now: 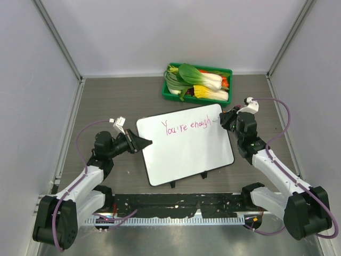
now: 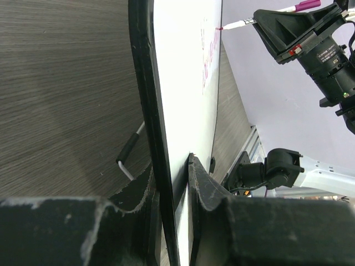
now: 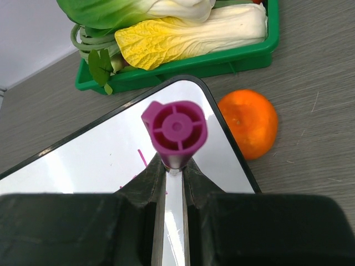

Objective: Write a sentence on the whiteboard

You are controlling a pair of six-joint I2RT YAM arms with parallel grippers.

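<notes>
Pink-magenta handwriting, the sentence, runs across the upper part of the whiteboard and reads about "You're enough". The whiteboard is propped up at a slant on the grey wood-grain table in the middle of the top view, turned slightly, with its small black clips along the lower edge.

My left gripper is nearly closed and clamps the whiteboard's left rim. In the left wrist view the black rim passes straight between my two fingers.

My right gripper is shut tight on a marker. Its round magenta end cap faces the right wrist camera, just above my fingers. This gripper sits at the whiteboard's upper right corner. In the left wrist view the marker's tip, at the top of the frame, meets the white surface at the end of the writing.

A green tray of leafy vegetables stands at the upper centre of the top view, apart from the whiteboard. In the right wrist view an orange lies on the table just beside the whiteboard's rounded corner, to the right of the marker's cap.
</notes>
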